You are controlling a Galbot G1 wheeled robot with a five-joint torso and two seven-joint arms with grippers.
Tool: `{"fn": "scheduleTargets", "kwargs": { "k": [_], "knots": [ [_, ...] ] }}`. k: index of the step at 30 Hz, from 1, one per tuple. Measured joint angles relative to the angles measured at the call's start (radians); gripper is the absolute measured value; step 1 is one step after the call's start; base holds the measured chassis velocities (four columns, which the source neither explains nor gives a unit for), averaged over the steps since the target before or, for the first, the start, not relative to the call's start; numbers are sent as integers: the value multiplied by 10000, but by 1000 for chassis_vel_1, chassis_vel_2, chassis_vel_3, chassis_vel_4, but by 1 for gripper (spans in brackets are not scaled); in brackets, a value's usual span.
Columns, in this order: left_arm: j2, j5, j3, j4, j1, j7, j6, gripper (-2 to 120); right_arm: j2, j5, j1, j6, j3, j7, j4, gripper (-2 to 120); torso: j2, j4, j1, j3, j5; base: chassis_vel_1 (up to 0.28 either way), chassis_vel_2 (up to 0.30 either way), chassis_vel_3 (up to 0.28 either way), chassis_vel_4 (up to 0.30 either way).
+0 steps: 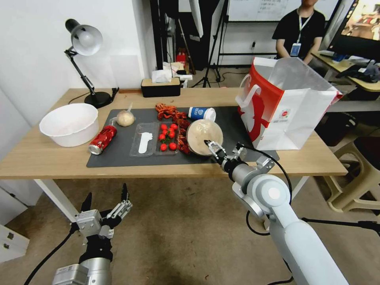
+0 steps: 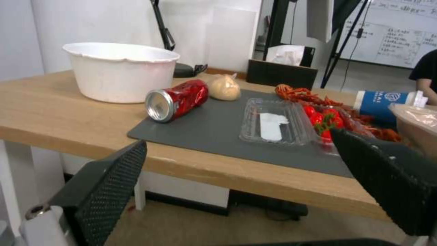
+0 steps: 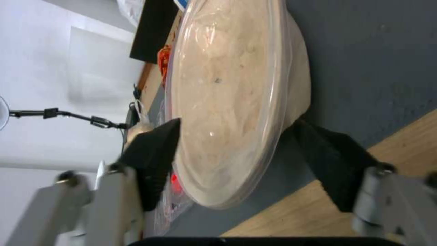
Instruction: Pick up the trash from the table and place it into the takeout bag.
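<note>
The round tan lidded bowl [image 1: 204,134] sits on the dark grey mat [image 1: 118,158] of the table [image 1: 47,160]. My right gripper [image 1: 223,149] is open at the bowl's near edge, one finger over the lid and one under the wall; in the right wrist view its fingers [image 3: 152,160] flank the bowl [image 3: 237,85]. A crushed red can [image 1: 102,139], a bagged bun [image 1: 125,118] and a blue-white cup [image 1: 202,113] on its side lie on the mat. The takeout bag [image 1: 291,114] stands open at the right. My left gripper [image 1: 107,202] hangs open below the table's front edge.
A white round bowl [image 1: 70,124] and a desk lamp [image 1: 85,59] stand at the left. A clear tray [image 1: 144,139], cherry tomatoes [image 1: 168,136] and red crayfish shells [image 1: 172,113] lie mid-mat. A black tissue box [image 1: 160,87] is at the back, a beige stool [image 1: 356,174] to the right.
</note>
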Motion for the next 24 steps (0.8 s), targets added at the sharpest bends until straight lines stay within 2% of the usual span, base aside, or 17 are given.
{"fn": "scheduleTargets", "kwargs": {
  "k": [2, 3, 4, 9, 11, 16, 19, 24],
  "knots": [
    [0, 0, 0, 0, 0, 0, 0, 100, 0, 0, 0, 0, 0, 0, 0, 65, 0, 0, 0, 0, 0, 0, 0, 0, 0],
    [6, -16, -3, -2, -2, -51, 5, 100, 57, 2, 58, -16, -50, 45, -54, 54, 0, 0, 0, 0, 0, 0, 0, 0, 0],
    [16, -26, -9, -5, 3, -85, 5, 100, 102, 10, 89, -26, -63, 69, -102, 50, 0, 0, 0, 0, 0, 0, 0, 0, 0],
    [24, -37, -23, -45, 17, -106, 5, 100, 164, 17, 89, -33, -75, 100, -139, 37, 0, 0, 0, 0, 0, 0, 0, 0, 0],
    [26, -36, -25, -54, 19, -110, 2, 100, 185, 17, 67, -36, -78, 171, -139, 25, 1, 0, 0, 0, 1, 0, 0, 0, 0],
    [17, -20, -13, -54, 42, -116, -37, 100, 179, 17, 27, -37, -47, 248, -122, 13, 0, 1, 0, -1, 1, 0, 0, 0, 0],
    [5, 10, -7, -54, 79, -127, -121, 100, 101, 20, -117, -65, 77, 232, 2, 0, 0, 0, 0, -1, 1, 0, 0, 0, 0],
    [-9, 62, 1, -84, 121, -137, -191, 100, -186, -375, -393, -106, 261, -175, 575, 0, 0, 1, -1, -2, 2, 0, 0, 0, 0]
  ]
}}
